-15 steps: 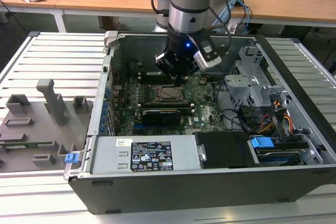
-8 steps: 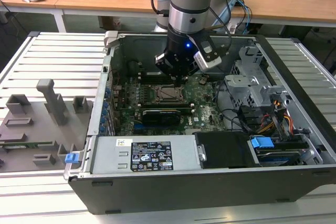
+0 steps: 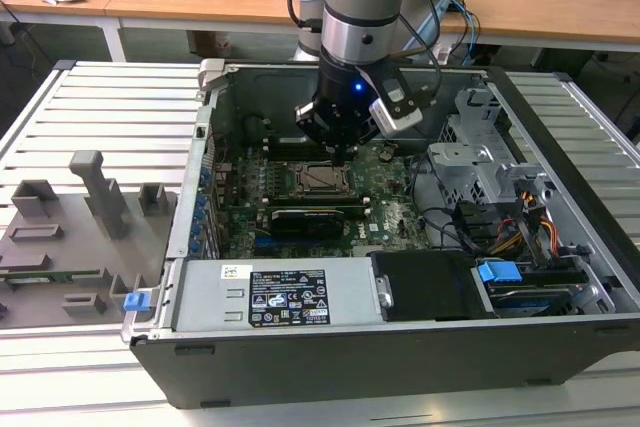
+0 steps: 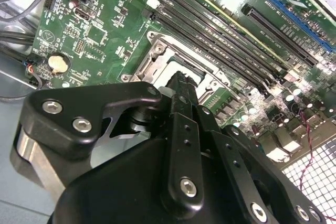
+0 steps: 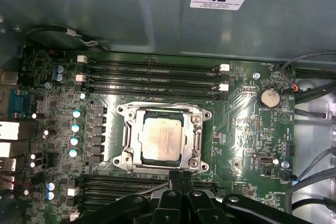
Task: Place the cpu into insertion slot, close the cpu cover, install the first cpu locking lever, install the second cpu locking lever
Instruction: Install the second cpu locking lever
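The cpu [image 5: 161,139] lies flat in the insertion slot [image 5: 124,157], its pale metal face up. The silver cpu cover [image 5: 198,135] lies down over it as a frame around its edges. In the first wrist view my gripper [image 5: 181,178] hangs at one edge of the socket, its two black fingers pressed together with nothing seen between them. A thin metal lever rod [image 5: 153,188] runs along that edge toward the fingertips. In the exterior view the gripper [image 3: 338,154] is inside the open computer case, just above the cpu [image 3: 322,178]. The second wrist view shows the fingers [image 4: 181,85] over the socket frame [image 4: 156,62].
Long black memory slots [image 5: 152,77] run beside the socket on two sides. A black graphics card [image 3: 305,219] sits just in front of the socket, the power supply [image 3: 270,297] at the case front, a metal drive cage [image 3: 480,162] and cables [image 3: 530,227] on the exterior view's right.
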Controlling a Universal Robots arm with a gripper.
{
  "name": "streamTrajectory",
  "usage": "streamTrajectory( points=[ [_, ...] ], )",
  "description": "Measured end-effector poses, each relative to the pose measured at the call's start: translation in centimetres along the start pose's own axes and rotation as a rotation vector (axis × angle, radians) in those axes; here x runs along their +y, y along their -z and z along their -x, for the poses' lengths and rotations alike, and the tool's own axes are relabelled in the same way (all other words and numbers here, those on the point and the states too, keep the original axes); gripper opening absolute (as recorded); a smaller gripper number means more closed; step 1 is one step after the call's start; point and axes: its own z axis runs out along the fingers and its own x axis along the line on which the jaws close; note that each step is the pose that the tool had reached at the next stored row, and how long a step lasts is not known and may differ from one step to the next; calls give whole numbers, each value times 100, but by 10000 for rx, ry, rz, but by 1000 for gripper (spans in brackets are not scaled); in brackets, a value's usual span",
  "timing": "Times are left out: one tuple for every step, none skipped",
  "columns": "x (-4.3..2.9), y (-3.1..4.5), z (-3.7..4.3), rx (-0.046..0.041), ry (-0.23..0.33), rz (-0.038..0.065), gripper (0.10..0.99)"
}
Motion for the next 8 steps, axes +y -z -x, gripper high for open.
streamTrajectory(
  points=[
    [-2,0,0,0,0,-1,106],
    [-4,0,0,0,-1,0,106],
    [-7,0,-1,0,-1,-1,106],
    [-9,1,-1,0,-1,0,106],
    [-10,1,-1,0,-1,-1,106],
    [-12,1,-1,0,-1,-1,106],
    [-14,1,-1,0,-1,-1,106],
    [-15,1,-1,0,-1,-1,106]
  ],
)
